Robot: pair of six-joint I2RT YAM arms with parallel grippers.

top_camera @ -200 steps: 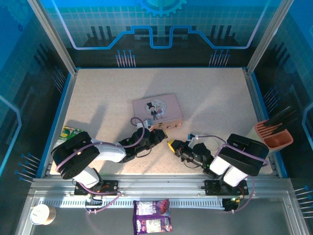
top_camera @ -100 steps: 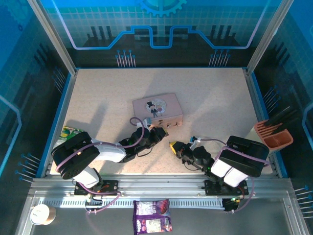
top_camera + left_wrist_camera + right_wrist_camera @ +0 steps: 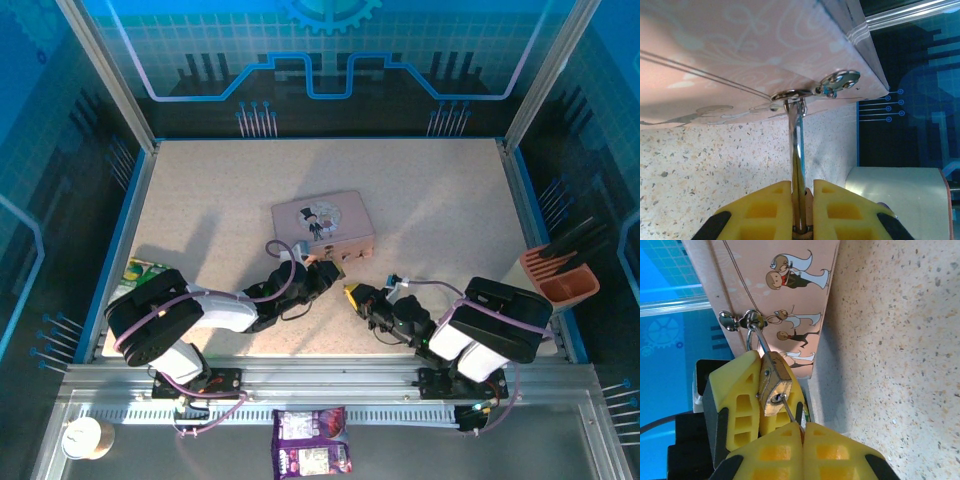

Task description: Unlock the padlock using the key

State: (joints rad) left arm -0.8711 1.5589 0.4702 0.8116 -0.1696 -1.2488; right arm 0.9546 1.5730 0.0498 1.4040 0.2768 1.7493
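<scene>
- Holding: the left claw [image 3: 802, 189] is pinched on the small brass-gold padlock [image 3: 774, 382]. It reaches in from about 8 o'clock of the lock in the top view.
- Location: the padlock hangs at the 6 o'clock side of the pink rectangular tin with cartoon figures [image 3: 322, 222]. It is raised just off the speckled desk [image 3: 900, 365].
- Shackle: the silvery U-shaped shackle [image 3: 798, 135] passes through the metal hasp [image 3: 747, 320] on the tin wall. Both legs appear seated in the body, so the lock is judged not yet open.
- Key: the right claw [image 3: 802, 432] is pressed together on the thin silvery metal key [image 3: 790, 414]. The claw comes in from about 4 o'clock of the padlock.
- Alignment: in the right wrist view the key tip meets the keyhole on the end face of the padlock, at 11 o'clock from the claw tips. Insertion depth cannot be told.
- Done, as judged: padlock secured, key gripped, key presented to the keyhole.
- Remaining, as judged: seat the key fully, turn it, and free the shackle from the body.
</scene>
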